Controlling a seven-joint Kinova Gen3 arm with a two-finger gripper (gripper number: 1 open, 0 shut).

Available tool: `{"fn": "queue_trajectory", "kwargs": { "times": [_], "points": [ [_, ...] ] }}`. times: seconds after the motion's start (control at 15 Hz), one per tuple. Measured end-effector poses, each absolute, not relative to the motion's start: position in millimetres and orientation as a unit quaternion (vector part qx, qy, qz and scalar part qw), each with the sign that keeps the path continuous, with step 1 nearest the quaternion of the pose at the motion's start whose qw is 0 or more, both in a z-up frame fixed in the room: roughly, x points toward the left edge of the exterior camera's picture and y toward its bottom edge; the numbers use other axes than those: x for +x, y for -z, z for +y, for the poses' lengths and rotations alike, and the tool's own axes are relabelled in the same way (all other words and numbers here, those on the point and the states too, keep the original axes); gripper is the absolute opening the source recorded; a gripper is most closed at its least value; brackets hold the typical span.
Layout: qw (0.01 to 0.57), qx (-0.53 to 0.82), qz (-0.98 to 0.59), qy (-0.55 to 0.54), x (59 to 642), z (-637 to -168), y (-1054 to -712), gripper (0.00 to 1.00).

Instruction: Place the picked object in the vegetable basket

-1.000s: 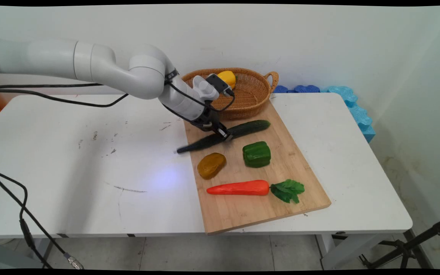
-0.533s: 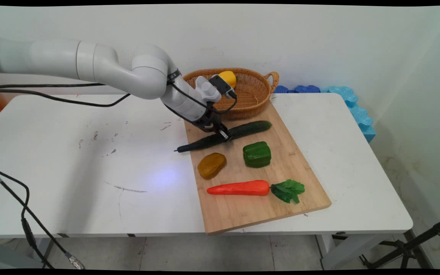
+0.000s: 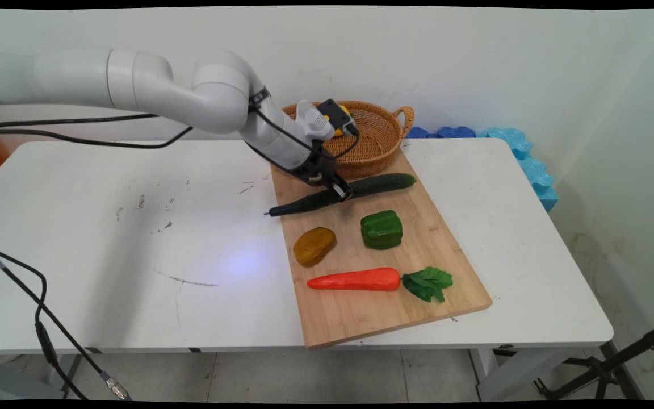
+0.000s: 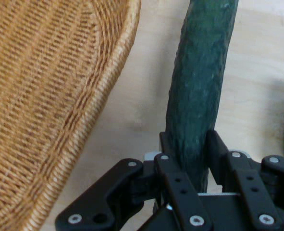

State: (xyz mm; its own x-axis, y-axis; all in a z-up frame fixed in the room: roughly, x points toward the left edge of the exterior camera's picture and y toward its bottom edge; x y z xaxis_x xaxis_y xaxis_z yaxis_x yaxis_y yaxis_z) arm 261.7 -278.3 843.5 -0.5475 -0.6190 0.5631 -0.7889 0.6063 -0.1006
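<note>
A white robot arm's black gripper (image 3: 343,191) pinches a long dark-green cucumber (image 3: 343,193) near its middle, above the far end of a wooden cutting board (image 3: 395,295) on a white table (image 3: 105,250). The two fingers (image 4: 173,163) press against the cucumber's opposite sides, and it runs straight out between them in the hand view, one end reaching past the board's left edge. The grip appears narrow on a long, rounded body, so the cucumber could pivot or slip between the pads. Its end could also catch the wicker basket (image 3: 381,128) just behind, whose rim sits close beside the cucumber. A green pepper (image 3: 381,229), a brown potato (image 3: 314,246) and an orange carrot (image 3: 355,280) lie nearer on the board, apart from the gripper.
</note>
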Motion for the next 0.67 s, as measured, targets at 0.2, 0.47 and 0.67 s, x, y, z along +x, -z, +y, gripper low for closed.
{"fn": "queue_trajectory", "kwargs": {
  "times": [0.2, 0.47, 0.67],
  "points": [
    [0.252, 0.391, -0.867, -0.182, 263, -282, -865, 0.00],
    [0.257, 0.367, -0.872, -0.196, 271, -290, -897, 0.00],
    [0.255, 0.350, -0.877, -0.210, 281, -300, -917, 0.00]
  ]
}}
